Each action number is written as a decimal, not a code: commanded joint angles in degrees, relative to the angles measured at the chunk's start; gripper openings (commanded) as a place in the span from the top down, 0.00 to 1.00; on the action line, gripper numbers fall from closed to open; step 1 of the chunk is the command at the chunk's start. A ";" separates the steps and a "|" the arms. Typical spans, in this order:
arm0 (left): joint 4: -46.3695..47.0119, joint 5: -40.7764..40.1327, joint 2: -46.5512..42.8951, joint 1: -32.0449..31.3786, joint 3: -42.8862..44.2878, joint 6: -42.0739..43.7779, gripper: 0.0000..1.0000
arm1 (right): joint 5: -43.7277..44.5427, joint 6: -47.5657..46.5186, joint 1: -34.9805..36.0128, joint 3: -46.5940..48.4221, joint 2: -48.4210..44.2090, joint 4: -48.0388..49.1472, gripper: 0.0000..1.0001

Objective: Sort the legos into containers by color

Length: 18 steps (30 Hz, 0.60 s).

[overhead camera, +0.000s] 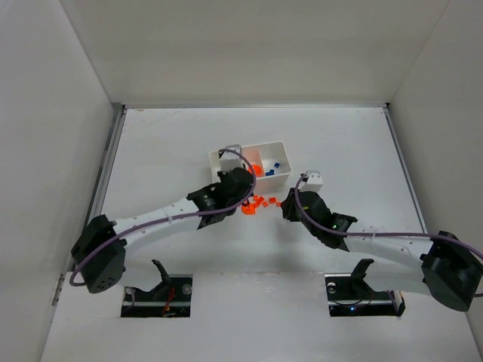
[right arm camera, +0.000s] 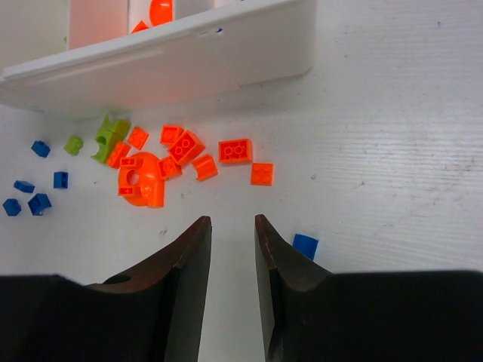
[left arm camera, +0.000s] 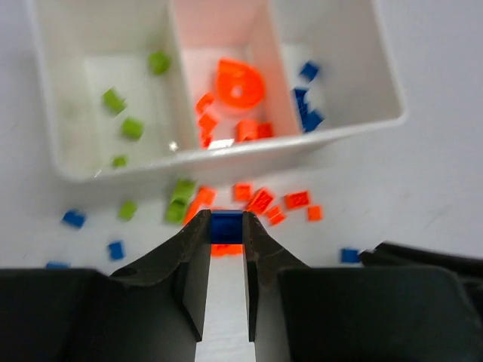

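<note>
My left gripper [left arm camera: 226, 220] is shut on a small blue lego [left arm camera: 226, 227], just in front of the white tray [left arm camera: 226, 153]. The tray's containers hold green legos [left arm camera: 132, 128] on the left, orange ones [left arm camera: 240, 87] in the middle and blue ones [left arm camera: 308, 113] on the right. Loose orange legos [right arm camera: 185, 147] lie on the table before the tray, with green ones [right arm camera: 106, 136] and blue ones [right arm camera: 38, 202] to their left. My right gripper [right arm camera: 232, 220] is open above bare table, nothing between its fingers. A blue lego [right arm camera: 305, 245] lies beside its right finger.
In the top view the tray [overhead camera: 273, 145] sits mid-table, with both grippers [overhead camera: 245, 192] [overhead camera: 288, 207] close together in front of it over the loose pile [overhead camera: 260, 202]. White walls close in the table on three sides.
</note>
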 commanded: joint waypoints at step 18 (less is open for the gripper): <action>12.63 14.36 37.37 7.87 34.91 7.12 0.76 | 4.06 0.75 -0.01 -2.24 -7.20 -1.65 0.63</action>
